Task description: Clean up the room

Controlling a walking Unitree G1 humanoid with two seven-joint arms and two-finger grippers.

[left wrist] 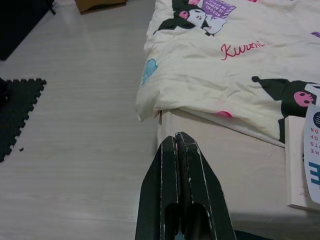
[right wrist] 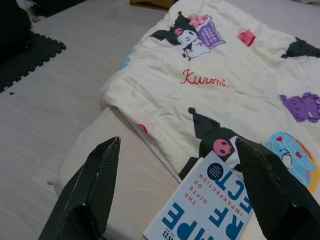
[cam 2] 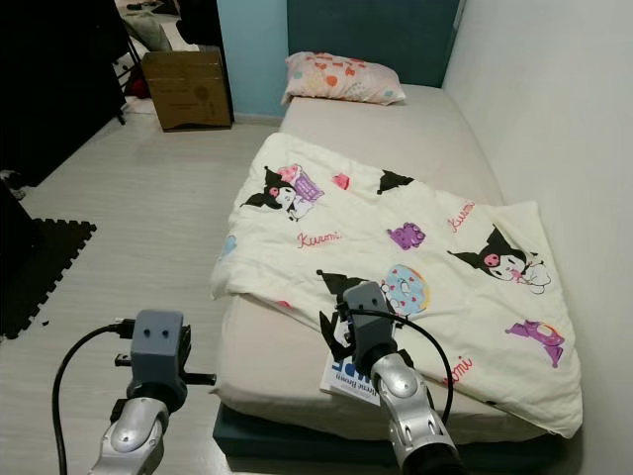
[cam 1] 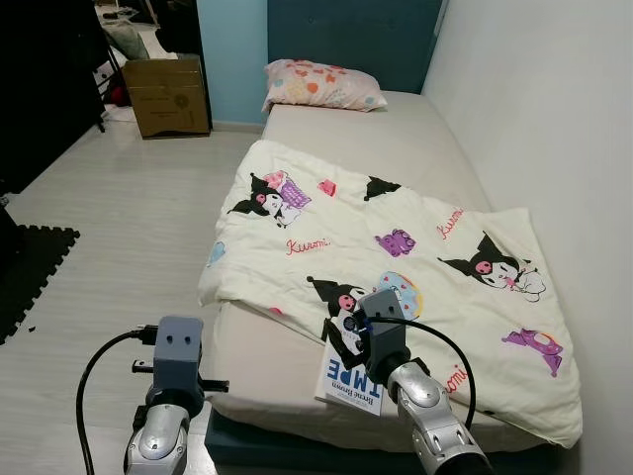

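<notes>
White book lengthwise along bed under spread-fingered right tool; left tool clenched.

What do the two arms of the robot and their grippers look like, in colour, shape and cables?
Both arms are shiny silver metal tubes ending in a boxy grey wrist block. A black cable loops from each block back along the arm. The left gripper has two long black tapered fingers with scuffed edges. The right gripper has the same black wedge-shaped fingers, with a finely textured surface.
</notes>
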